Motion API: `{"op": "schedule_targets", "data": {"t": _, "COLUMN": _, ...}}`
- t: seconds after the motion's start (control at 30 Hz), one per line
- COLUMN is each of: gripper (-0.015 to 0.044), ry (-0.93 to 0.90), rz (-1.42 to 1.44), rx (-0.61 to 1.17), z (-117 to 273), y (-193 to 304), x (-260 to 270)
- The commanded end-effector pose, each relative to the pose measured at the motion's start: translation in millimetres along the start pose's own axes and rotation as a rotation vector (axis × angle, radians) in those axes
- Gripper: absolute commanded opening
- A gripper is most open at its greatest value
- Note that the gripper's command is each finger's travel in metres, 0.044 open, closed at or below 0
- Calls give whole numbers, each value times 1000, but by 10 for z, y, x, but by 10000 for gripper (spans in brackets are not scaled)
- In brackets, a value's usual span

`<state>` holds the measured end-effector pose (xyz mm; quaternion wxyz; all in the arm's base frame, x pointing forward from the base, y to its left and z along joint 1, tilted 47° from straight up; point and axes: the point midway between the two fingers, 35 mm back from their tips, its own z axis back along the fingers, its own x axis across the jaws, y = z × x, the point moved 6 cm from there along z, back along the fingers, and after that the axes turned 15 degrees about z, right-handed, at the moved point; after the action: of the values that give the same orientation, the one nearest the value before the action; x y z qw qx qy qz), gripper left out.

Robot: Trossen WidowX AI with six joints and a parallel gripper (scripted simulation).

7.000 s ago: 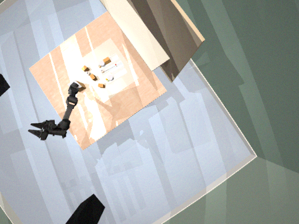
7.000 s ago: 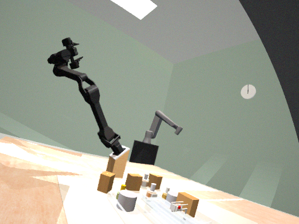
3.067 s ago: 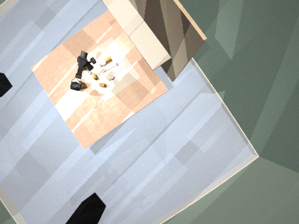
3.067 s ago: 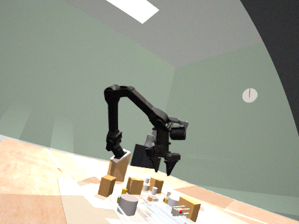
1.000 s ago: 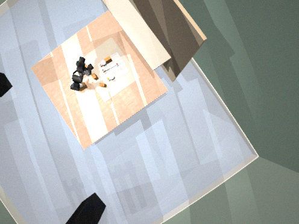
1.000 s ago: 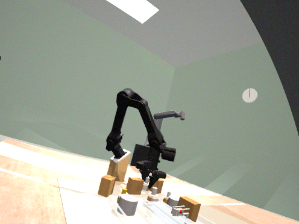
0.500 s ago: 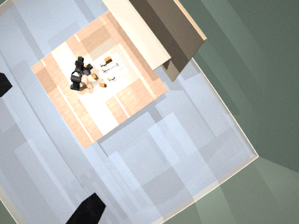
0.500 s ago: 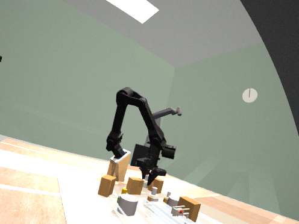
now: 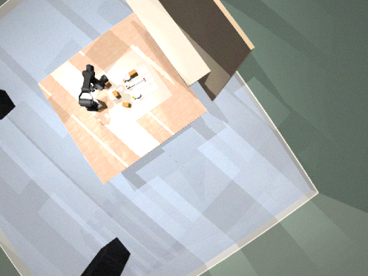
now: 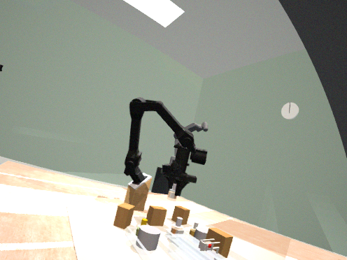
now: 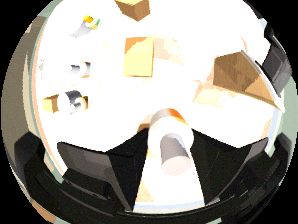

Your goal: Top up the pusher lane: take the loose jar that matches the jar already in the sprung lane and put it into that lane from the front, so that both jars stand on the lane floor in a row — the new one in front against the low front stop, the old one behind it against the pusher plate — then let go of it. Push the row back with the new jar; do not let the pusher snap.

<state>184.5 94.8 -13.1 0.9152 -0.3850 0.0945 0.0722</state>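
Note:
My gripper (image 11: 170,134) (image 10: 172,191) is shut on a white jar (image 11: 168,122) (image 10: 171,195) with a grey lid and an orange band. In the exterior view the jar hangs above the table, behind the small wooden blocks. The middle lane has a clear floor (image 10: 190,246) and a pusher end marked red (image 10: 210,245). A jar (image 10: 179,221) (image 11: 81,69) with a grey lid and an orange-brown band stands at its front. The lane's front stop and plate contact are too small to tell.
A yellow-lidded jar (image 10: 144,221) (image 11: 91,21) and another grey-lidded jar (image 10: 195,226) flank the middle lane. Grey cylinders (image 10: 149,238) (image 10: 201,233) stand near them. Wooden blocks (image 10: 124,216) (image 10: 157,215) (image 10: 180,214) (image 10: 224,241) and a tall wooden block (image 10: 137,197) (image 11: 240,75) are around.

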Motion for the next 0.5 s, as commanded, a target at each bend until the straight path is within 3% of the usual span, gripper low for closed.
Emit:
{"op": "schedule_targets", "data": {"t": 0.0, "gripper": 0, "ry": 5, "rz": -11, "rx": 6, "z": 79, "y": -2, "x": -8}}
{"op": "schedule_targets", "data": {"t": 0.47, "gripper": 0, "ry": -8, "rz": 310, "rx": 23, "z": 14, "y": -166, "x": 253}}
